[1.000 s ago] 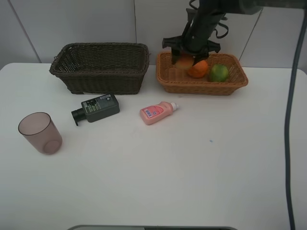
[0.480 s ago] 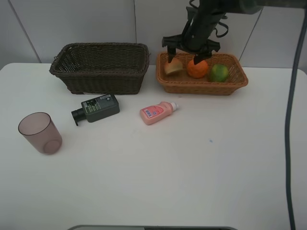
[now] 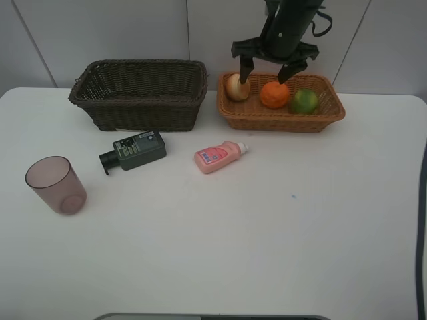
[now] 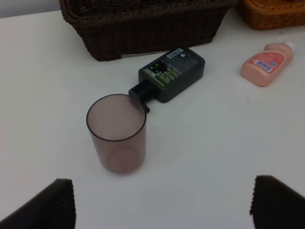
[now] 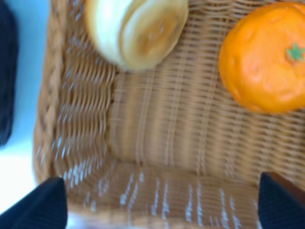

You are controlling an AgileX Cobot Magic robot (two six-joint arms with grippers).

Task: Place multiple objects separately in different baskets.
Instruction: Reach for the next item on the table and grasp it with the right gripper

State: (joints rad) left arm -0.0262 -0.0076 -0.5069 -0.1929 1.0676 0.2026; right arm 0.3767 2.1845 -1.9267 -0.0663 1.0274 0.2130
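Note:
The orange-tan basket (image 3: 287, 121) holds a pale peach round fruit (image 3: 237, 87) at its left end, an orange (image 3: 273, 95) and a green fruit (image 3: 304, 101). My right gripper (image 3: 265, 75) hangs open just above the basket, over the gap between the round fruit (image 5: 138, 28) and the orange (image 5: 267, 57), with nothing between its fingers. On the table lie a dark green-black bottle (image 3: 137, 150) and a pink bottle (image 3: 220, 157), and a mauve cup (image 3: 57, 185) stands upright. My left gripper (image 4: 164, 210) is open, high over the table. The dark brown basket (image 3: 140, 110) looks empty.
Both baskets stand side by side at the back of the white table, against the tiled wall. The dark bottle (image 4: 171, 74) lies right in front of the dark basket (image 4: 143, 33), its cap close to the cup. The right arm's cable hangs along the right edge.
My right gripper has opened and let the round fruit go into the left end of the orange-tan basket, then risen a little. The left side has not moved.

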